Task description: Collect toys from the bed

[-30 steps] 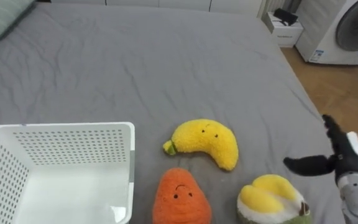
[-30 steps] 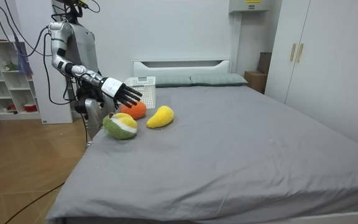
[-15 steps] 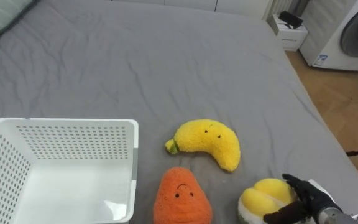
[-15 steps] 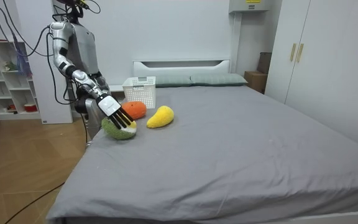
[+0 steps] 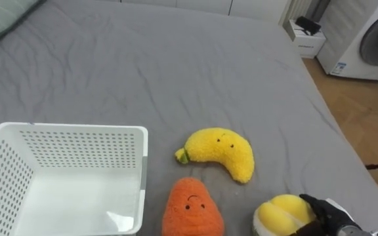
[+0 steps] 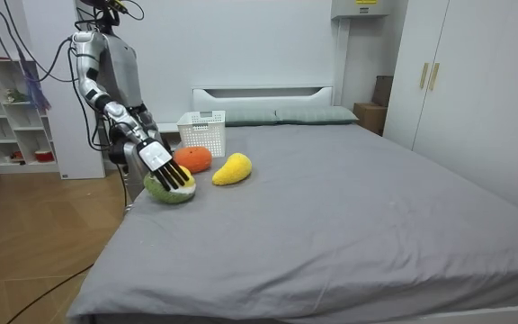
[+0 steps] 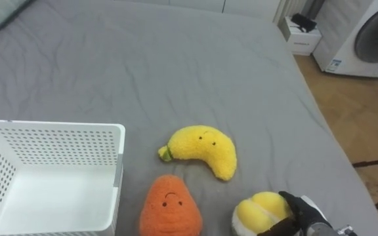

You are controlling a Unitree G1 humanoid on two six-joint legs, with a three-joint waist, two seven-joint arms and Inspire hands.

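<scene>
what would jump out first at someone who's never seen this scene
Three soft toys sit bunched at the near edge of the grey bed: a yellow plush banana, an orange plush carrot in front of it, and a round yellow-and-green plush fruit to their right. The right robot hand lies on that fruit. A white perforated plastic basket stands left of the toys.

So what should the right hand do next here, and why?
Probably curl the fingers round the yellow-green plush toy. The right hand lies on its top with fingers fairly straight, so it looks touched but not gripped, and it sits on the bed, outside the white basket to the left.
</scene>
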